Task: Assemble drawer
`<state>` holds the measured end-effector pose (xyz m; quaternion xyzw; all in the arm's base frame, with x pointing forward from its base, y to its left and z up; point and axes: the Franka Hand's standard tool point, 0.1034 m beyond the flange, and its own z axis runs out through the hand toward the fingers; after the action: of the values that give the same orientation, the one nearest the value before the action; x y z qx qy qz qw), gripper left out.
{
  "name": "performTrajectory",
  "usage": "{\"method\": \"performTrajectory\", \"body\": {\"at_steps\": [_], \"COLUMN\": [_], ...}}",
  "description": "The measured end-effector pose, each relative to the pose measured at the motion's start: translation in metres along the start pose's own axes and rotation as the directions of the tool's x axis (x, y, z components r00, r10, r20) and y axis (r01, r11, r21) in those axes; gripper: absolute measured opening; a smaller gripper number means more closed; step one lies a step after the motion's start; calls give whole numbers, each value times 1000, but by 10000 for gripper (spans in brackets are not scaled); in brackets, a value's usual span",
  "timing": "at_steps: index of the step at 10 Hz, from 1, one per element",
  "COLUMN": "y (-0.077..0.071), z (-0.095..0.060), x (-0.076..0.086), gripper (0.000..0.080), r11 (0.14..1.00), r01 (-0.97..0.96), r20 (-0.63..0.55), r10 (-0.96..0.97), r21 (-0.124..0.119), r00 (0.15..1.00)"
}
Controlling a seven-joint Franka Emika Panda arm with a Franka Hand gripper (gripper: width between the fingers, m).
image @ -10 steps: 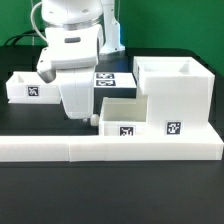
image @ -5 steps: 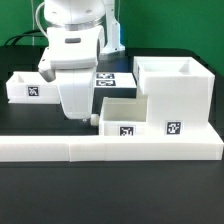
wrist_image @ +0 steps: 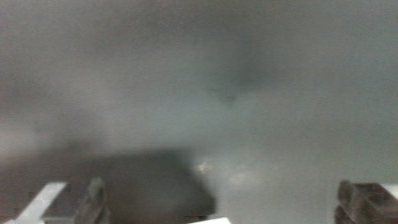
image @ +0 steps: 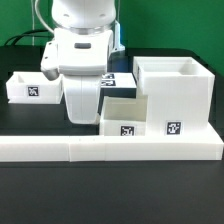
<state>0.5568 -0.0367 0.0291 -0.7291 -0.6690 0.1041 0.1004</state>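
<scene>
The drawer's large white housing (image: 176, 95) stands at the exterior view's right, with a tag on its front. One small open tray (image: 122, 119) sits against its left side. The other tray (image: 27, 87) sits apart at the far left. My gripper (image: 86, 117) hangs low over the black table, just left of the middle tray and close to its wall. In the wrist view the picture is blurred. My gripper (wrist_image: 219, 205) shows its fingers (wrist_image: 68, 202) wide apart at the frame's edges, with nothing between them.
A long low white border bar (image: 110, 150) runs along the front of the table. The marker board (image: 112, 79) lies flat behind my arm, partly hidden by it. Cables hang at the back left.
My arm and gripper have turned a little, still close to the middle tray. The trays and housing have not moved.
</scene>
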Motion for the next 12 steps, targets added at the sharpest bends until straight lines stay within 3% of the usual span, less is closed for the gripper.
{"method": "performTrajectory", "body": {"at_steps": [2, 4, 6, 9, 12], "y": [-4, -5, -4, 14, 17], "z": [-6, -4, -4, -26, -26], "x": [1, 1, -10, -3, 0], "gripper": [649, 649, 649, 649, 649], "r11": [994, 996, 1000, 994, 994], "r01": [-106, -91, 31, 104, 97], "r20": [3, 2, -25, -28, -25], "r10": [106, 91, -31, -103, -96], "r21": [-7, -2, 2, 37, 41], "r00": [994, 996, 999, 994, 995]}}
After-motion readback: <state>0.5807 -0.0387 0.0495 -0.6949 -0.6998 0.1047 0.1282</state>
